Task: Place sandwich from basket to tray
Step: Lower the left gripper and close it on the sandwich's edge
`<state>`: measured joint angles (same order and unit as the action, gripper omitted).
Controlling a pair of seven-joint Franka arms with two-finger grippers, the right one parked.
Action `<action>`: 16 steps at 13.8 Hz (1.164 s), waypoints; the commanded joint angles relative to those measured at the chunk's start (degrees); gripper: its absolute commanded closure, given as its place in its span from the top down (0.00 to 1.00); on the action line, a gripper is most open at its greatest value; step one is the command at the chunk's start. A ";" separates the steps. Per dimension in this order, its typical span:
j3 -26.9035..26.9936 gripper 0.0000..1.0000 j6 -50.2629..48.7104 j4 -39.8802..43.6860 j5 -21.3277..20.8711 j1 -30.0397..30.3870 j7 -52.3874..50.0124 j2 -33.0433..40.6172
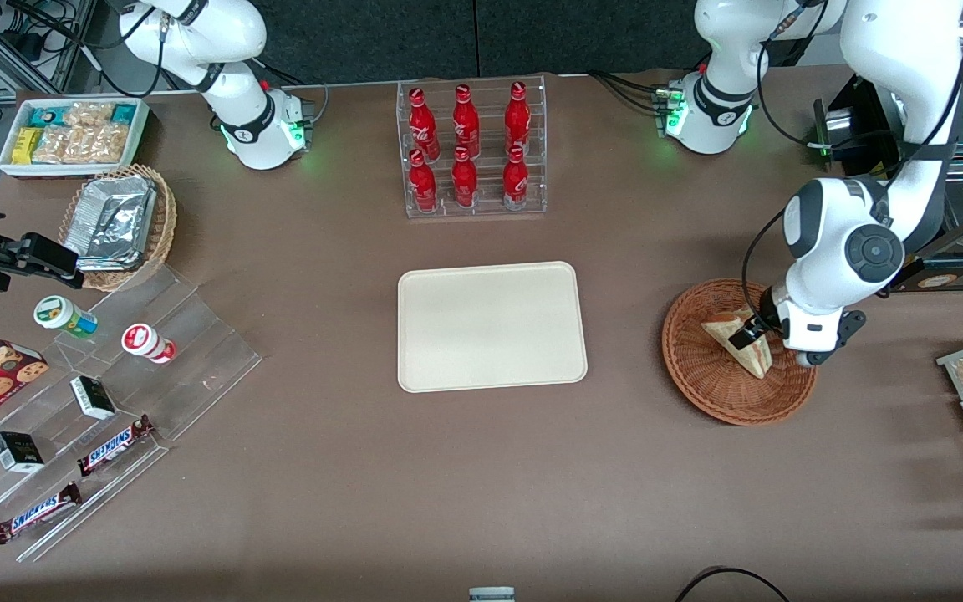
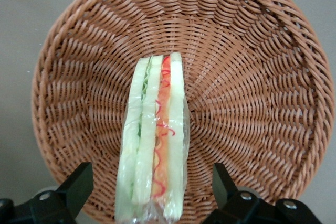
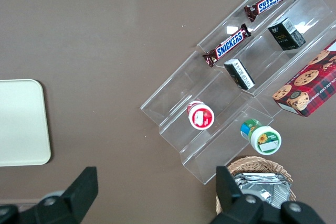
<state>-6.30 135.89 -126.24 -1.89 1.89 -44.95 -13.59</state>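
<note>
i see my gripper (image 1: 751, 333) down low over the round brown basket (image 1: 703, 376), at the working arm's end of the table. its two fingers (image 2: 77, 184) are spread wide, one on each side of the sandwich (image 2: 155, 145), and they are not touching it. the sandwich stands on its edge inside the basket, wrapped in clear film, with red and green layers showing. the cream tray (image 1: 491, 326) sits flat in the middle of the table, well apart from the basket.
</note>
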 commanded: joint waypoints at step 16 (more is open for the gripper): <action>-1.26 0.00 -18.99 15.05 -0.39 -8.63 -1.56 -2.14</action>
<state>-7.86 119.88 -113.89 -1.94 -3.17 -48.62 -15.63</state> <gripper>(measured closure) 0.815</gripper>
